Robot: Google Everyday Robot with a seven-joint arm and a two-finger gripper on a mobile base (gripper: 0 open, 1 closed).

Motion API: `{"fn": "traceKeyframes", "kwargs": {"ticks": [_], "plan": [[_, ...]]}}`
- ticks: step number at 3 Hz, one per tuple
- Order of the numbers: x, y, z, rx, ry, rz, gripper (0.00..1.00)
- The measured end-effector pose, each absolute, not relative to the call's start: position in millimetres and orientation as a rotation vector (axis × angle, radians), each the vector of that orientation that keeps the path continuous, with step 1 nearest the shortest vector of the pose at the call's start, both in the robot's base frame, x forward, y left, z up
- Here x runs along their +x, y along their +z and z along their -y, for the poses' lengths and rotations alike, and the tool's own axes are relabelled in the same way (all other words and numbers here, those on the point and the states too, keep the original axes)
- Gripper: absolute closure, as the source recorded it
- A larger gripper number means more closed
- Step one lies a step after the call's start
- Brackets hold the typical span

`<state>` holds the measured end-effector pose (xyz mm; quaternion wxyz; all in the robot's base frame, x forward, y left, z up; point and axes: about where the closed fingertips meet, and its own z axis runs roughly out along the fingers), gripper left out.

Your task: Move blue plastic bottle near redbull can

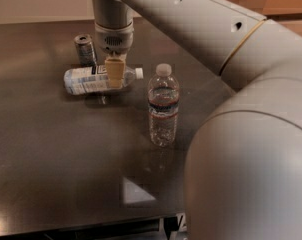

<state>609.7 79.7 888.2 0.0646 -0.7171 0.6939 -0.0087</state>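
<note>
Nearest us, right of the clear water bottle (163, 106), we see the arm (251, 159) bulking large, then stretching back and leftward above it. Behind and left of the water bottle, the gripper (114, 79) points straight down, clamped on the blue plastic bottle (86, 80) (lying sideways, cap toward the water bottle). Farther back-left stands the redbull can (85, 49), just behind the blue bottle.

The hand (114, 78) apparently clasps the lying blue plastic bottle (87, 80) — just beside the redbull can (85, 49).
</note>
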Motion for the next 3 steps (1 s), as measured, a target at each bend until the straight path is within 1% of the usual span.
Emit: {"fn": "traceKeyframes", "kwargs": {"ticks": [1, 2, 3], "plan": [[625, 878, -85, -2.184, -0.016, -2.080, 1.00], [634, 872, -86, -2.191, -0.012, -2.079, 0.82], [638, 869, -84, -2.184, -0.012, -2.082, 0.59]]}}
